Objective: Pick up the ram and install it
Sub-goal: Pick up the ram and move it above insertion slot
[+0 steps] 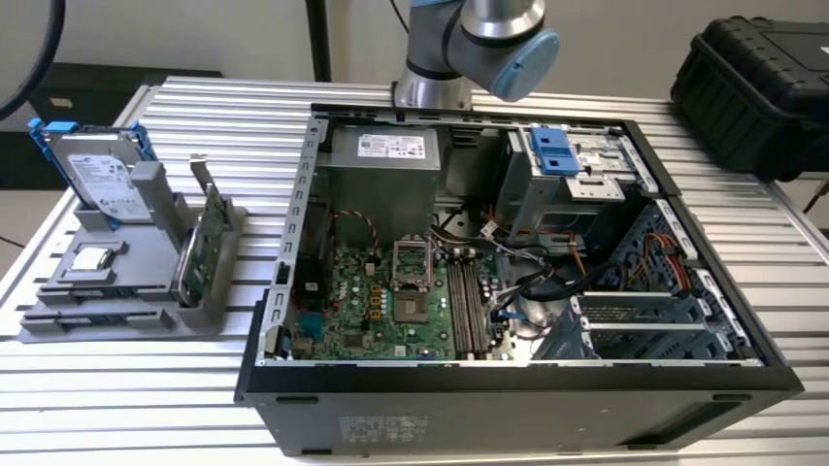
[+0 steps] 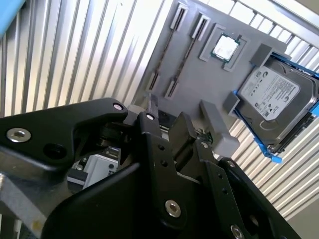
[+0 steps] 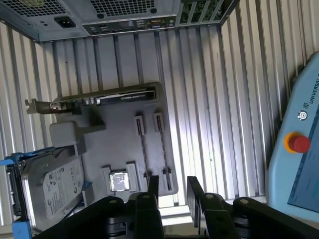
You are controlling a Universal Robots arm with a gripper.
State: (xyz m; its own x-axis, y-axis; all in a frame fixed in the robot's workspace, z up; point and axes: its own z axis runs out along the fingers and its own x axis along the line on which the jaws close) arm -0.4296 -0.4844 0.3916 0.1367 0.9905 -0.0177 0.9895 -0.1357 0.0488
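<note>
Beneath my gripper (image 3: 173, 188) lies the gray holder (image 3: 119, 144) on the slatted metal table (image 1: 130, 408). My two black fingers (image 3: 153, 185) stand apart with an open gap, and nothing is between them.

The holder carries several parts. A hard drive (image 3: 50, 184) with blue rails leans in its cradle at one end. A green card (image 3: 99, 98) with a metal bracket stands on its edge at the other end. A processor chip (image 3: 119, 180) sits in a square pocket. Beside the pocket are two narrow slots, and in each a thin dark strip runs between the end clips. I take this for the ram (image 3: 143, 149), standing on its edge in the holder, though I cannot be fully sure of it.

In the exterior view the holder is on the exterior view's left of the open computer case (image 1: 518, 374). This case holds the motherboard (image 1: 388, 301), a power supply (image 1: 376, 175), a drive cage with a blue latch (image 1: 554, 155) and loose cables. The parallel memory slots (image 1: 464, 301) are on the board; I cannot tell if anything is seated in them.

The hard drive and the power supply each have a white printed label. A pendant with a red button (image 3: 299, 144) lies on the table near the holder.
</note>
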